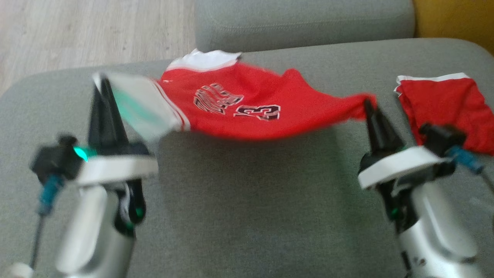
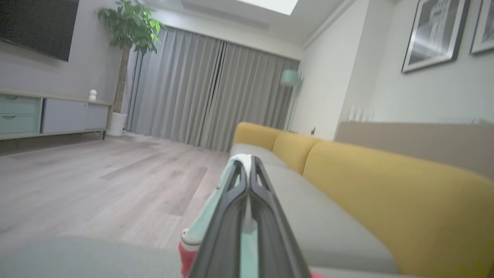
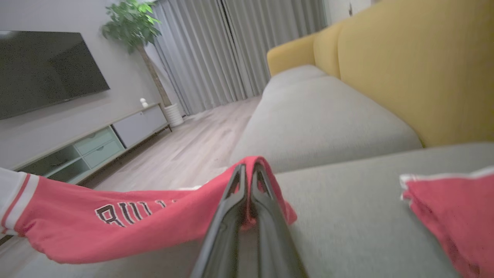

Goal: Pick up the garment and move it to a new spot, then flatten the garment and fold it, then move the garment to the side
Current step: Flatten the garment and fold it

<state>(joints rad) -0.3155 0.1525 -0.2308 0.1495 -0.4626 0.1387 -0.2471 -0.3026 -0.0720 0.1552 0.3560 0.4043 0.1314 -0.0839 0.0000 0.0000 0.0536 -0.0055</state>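
The garment (image 1: 247,104) is a red jersey with white trim and black lettering, stretched in the air above the grey sofa cushion (image 1: 247,200). My left gripper (image 1: 103,83) is shut on its white edge at the left, where pale cloth (image 2: 235,170) wraps the fingers. At the right, my right gripper (image 1: 368,104) is shut on a red corner. In the right wrist view the red fabric (image 3: 127,220) hangs leftward from my right gripper (image 3: 249,168) and sags in the middle.
A second red piece with white trim (image 1: 444,108) lies flat on the cushion at the right, also in the right wrist view (image 3: 451,216). A yellow backrest (image 3: 405,58) runs behind the seat. Wooden floor (image 1: 77,34) lies beyond the cushion's left edge.
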